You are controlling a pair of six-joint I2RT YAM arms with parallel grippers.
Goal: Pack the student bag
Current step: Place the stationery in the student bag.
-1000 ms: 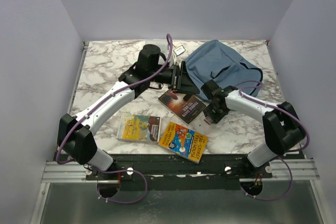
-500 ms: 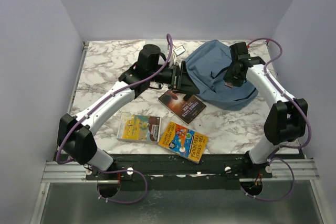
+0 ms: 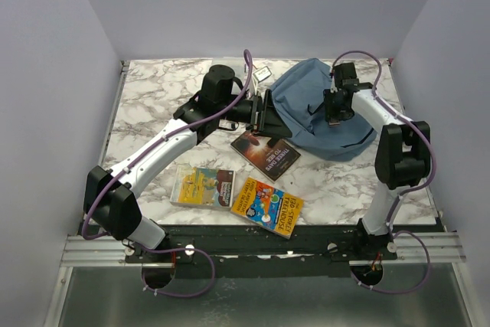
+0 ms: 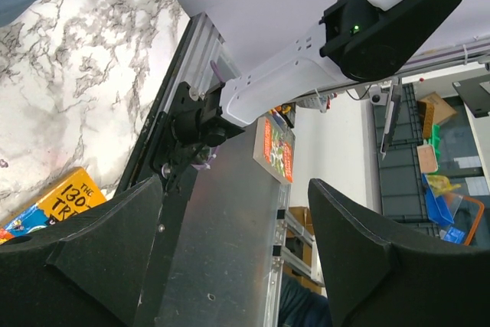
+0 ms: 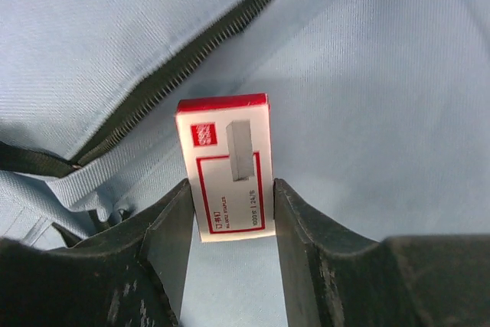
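Marble tabletop point(image 3: 153, 97) is carrying the student bag point(image 3: 306, 116) at one o'clock. The right gripper point(image 5: 230, 204) is pinching a small staple box point(image 5: 227, 166) over its fabric, and I'd be easing it toward the zip point(image 5: 199, 59) at eleven o'clock before releasing. At the bag's nine-o'clock edge the left gripper point(image 3: 264, 112) is gaping wide, empty.

Two arms: white shells, black joints, purple cabling.
The left arm point(image 3: 164, 147) and right arm point(image 3: 377, 112) carry smooth white link covers between rounded black joint housings point(image 3: 398, 155). One purple cable point(image 3: 246, 67) runs along each arm, looping free near the wrist and at the base. A green indicator lamp point(image 4: 354, 28) is lit on one black housing. Fingers point(image 5: 164, 250) of the left gripper point(image 4: 236, 183) and right gripper point(image 5: 231, 189) are matt black and wedge-shaped; the right pair is scuffed grey.
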